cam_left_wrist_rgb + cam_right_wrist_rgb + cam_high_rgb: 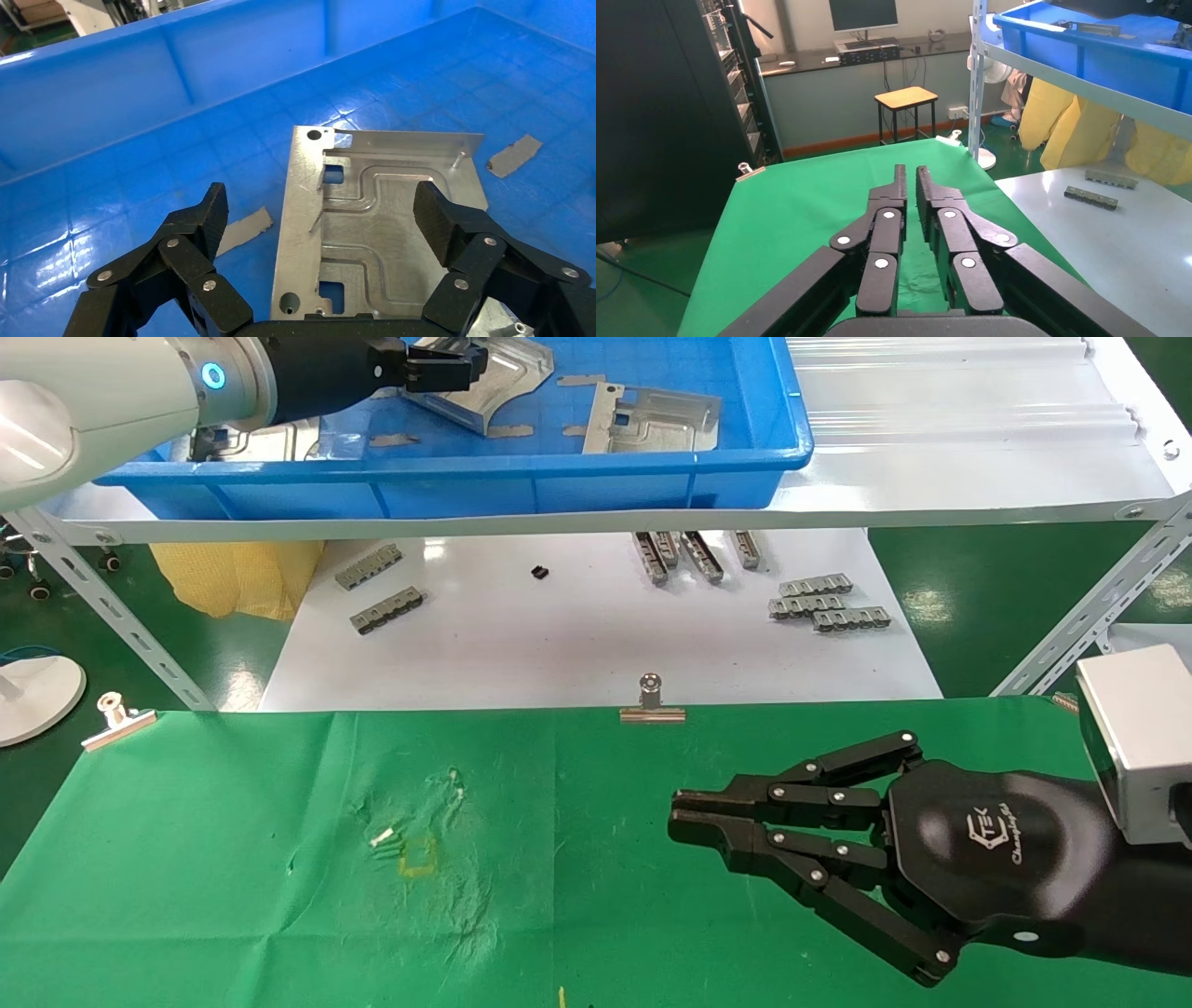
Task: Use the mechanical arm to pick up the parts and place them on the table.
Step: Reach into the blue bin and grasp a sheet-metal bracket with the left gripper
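Observation:
My left gripper is open inside the blue bin, at the back left. In the left wrist view its fingers straddle a shiny ribbed silver part lying on the bin floor, without touching it. This part also shows in the head view. A second part lies to its right. A third is partly hidden behind the left arm. My right gripper is shut and empty, high over the green table at the right; it also shows in the right wrist view.
Small flat grey tabs lie on the bin floor. The bin stands on a white shelf. Below it, a white board holds grey toothed strips. Binder clips sit on the table's far edge.

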`<state>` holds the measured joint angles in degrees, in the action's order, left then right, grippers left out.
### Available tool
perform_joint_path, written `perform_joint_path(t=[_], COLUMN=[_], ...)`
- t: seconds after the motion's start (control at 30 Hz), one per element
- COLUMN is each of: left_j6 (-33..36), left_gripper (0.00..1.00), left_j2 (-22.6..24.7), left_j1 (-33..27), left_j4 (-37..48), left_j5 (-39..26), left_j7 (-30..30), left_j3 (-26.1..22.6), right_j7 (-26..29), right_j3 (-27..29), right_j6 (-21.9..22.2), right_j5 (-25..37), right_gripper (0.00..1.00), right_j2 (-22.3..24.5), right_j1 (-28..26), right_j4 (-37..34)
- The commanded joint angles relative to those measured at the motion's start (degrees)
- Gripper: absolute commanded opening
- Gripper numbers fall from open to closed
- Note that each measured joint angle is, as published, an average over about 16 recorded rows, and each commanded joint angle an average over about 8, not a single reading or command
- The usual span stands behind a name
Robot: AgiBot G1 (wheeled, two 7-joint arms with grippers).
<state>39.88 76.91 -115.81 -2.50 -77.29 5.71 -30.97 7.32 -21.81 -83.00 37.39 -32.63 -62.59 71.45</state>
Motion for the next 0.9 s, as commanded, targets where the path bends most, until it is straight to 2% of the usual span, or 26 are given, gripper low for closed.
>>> perform_joint_path(t=[0.03,0.9], left_j6=[-0.4,-2.0], left_gripper=[0.0,0.0], left_j2=[0.2,0.0], left_j1=[-0.2,1.0], left_j4=[0.5,-0.5], left_j5=[-0.2,0.1], left_j7=[0.5,1.1], left_j3=[-0.1,-0.6], right_j7=[0.0,0.0], right_j3=[0.0,0.0], right_j6=[0.0,0.0], right_j5=[0.0,0.0], right_gripper=[1.0,1.0], right_j2=[0.0,0.0], right_j1=[0.0,0.0], right_j4=[0.0,0.0])
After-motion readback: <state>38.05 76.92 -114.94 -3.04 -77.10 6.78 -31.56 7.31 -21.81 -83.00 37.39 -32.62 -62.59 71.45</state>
